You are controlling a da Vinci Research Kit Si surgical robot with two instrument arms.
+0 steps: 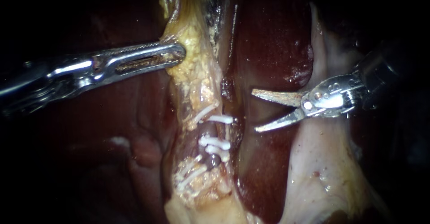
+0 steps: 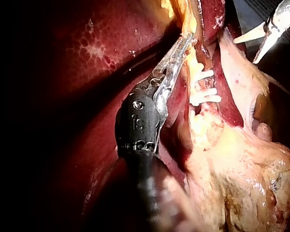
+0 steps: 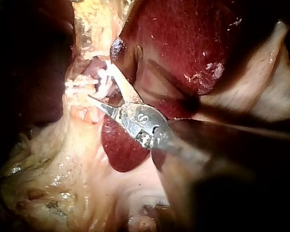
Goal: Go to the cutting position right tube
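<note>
Steel scissor blades form the end effector of the right instrument (image 1: 254, 110): two thin, pointed, dull-grey blades on a round rivet, spread wide in a V and holding nothing. They hang over the liver (image 1: 268, 40), a smooth, glossy, dark red lobe, and point toward the clips (image 1: 216, 142), with a strip of liver showing between tips and clips. The right wrist view shows the blade tips just beside the clips.

Long, narrow and slotted, with a rounded tip, the polished end effector of the left instrument (image 1: 181, 53) is closed on the edge of the fatty strip (image 1: 193, 67), a lumpy, crumbly, yellow band running down the middle of the endoscope view. The left wrist view shows the same hold, its black shaft leading up to the bright metal.

White plastic clips, short and bar-shaped, cross the tube (image 1: 213, 160) in several places low on this band. The tube shows as a small purplish-grey length between them. Which of two tubes it is cannot be told.

Beneath the right instrument's shaft lies a pale sheet (image 1: 322, 161) of wet, cream-pink tissue.
</note>
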